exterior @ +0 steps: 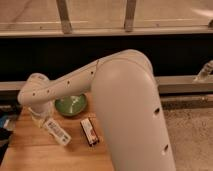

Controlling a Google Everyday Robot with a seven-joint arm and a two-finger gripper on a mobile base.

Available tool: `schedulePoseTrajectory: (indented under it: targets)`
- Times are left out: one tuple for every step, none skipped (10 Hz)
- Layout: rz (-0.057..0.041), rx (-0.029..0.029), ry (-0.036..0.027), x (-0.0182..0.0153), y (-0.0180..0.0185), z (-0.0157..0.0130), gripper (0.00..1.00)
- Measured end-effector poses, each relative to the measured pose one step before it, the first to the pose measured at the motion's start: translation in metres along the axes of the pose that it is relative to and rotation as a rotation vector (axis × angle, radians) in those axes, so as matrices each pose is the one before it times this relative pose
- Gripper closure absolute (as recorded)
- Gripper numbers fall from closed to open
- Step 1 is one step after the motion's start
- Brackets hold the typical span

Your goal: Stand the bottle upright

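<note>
The gripper [42, 118] hangs over the far left part of the wooden table [30, 152], holding the bottle in the air by its far end, and the green bowl [71, 105] stands close on its right. Right of the bottle lies the flat black-and-red box [89, 131], with only a narrow strip of bare wood between them. The near left wood is free, while the big white arm [130, 110] blocks the right side.

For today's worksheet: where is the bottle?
Lower left of the camera view: the bottle is held above the table, left of the dark box, the gripper at its upper end.
</note>
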Motion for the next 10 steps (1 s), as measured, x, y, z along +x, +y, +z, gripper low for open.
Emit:
schedulePoseTrajectory:
  targets:
    - [-0.01052, 0.01068, -0.01689, -0.00684, -0.00583, -0.00940, 0.98]
    - [-0.00733, 0.00216, -0.01293, -0.00416, -0.00273, -0.00425, 0.98]
    - [-0.00451, -0.00179, -0.01816, -0.00341, -0.00443, -0.00211, 0.98]
    - [-0.00044, -0.01756, -0.04162, -0.00242, -0.00776, -0.00123, 0.98]
    - [0.00202, -0.02216, -0.05568, -0.00387, -0.00940, -0.00112, 0.98]
    - [0.00033, -0.01874, -0.02437, -0.00322, -0.00209, 0.00028, 0.98]
    - [-0.00365, -0.01118, -0.01877, -0.00381, -0.00141, -0.00041, 0.98]
    - [-0.00203, -0.00994, -0.01629, -0.00296, -0.00135, -0.00043, 0.98]
    - [-0.00145, -0.00419, -0.01650, -0.00264, -0.00107, -0.00254, 0.98]
    - [-0.00316, 0.00208, -0.01059, -0.00267, -0.00140, -0.00324, 0.98]
